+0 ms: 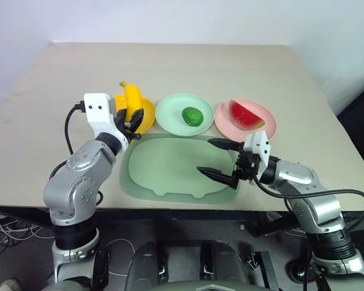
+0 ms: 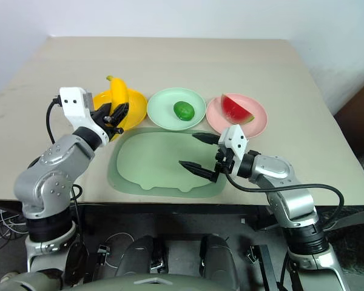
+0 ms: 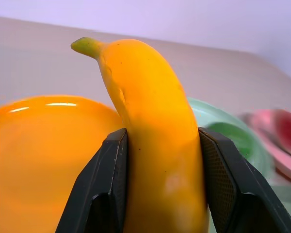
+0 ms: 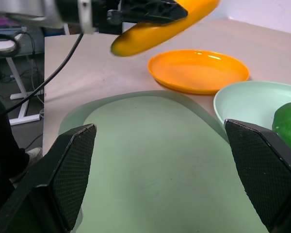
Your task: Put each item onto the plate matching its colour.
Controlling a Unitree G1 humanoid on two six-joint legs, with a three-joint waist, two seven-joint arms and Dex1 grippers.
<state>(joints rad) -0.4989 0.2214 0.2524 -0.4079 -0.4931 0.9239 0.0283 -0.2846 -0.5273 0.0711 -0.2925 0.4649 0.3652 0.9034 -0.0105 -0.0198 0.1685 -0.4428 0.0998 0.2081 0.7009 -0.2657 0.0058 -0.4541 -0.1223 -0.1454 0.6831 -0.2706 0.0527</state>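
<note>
Banana (image 3: 155,141) pinched between both black fingers (image 3: 104,194) of left gripper (image 1: 132,120), one finger on each side of its lower half, stem end sticking up past the fingertips. It is held in the air, above the near edge of the orange-yellow plate (image 1: 147,118), not resting on it; in the right wrist view the banana clearly hangs higher than that plate. Plate sits just beyond and below the fingertips.

Right gripper (image 1: 219,158) fingers spread wide, nothing between them, hovering over the large pale-green mat (image 1: 164,170). One finger (image 1: 225,144) reaches toward the far edge of the mat, the other (image 1: 213,174) lies over its near part.

Lime (image 1: 192,116) lies in the middle of the mint green plate (image 1: 170,112), beyond the right gripper's fingertips and to the side of the left gripper's. Watermelon wedge (image 1: 246,116) sits on the pink plate (image 1: 268,121), red face up, rind toward the near side, just past the right gripper's farther finger but apart from it.

Three plates stand in a row along the far edge of the mat on the tan table (image 1: 182,66): orange-yellow, mint green, pink, close together. Mat surface bare between the right fingers.
</note>
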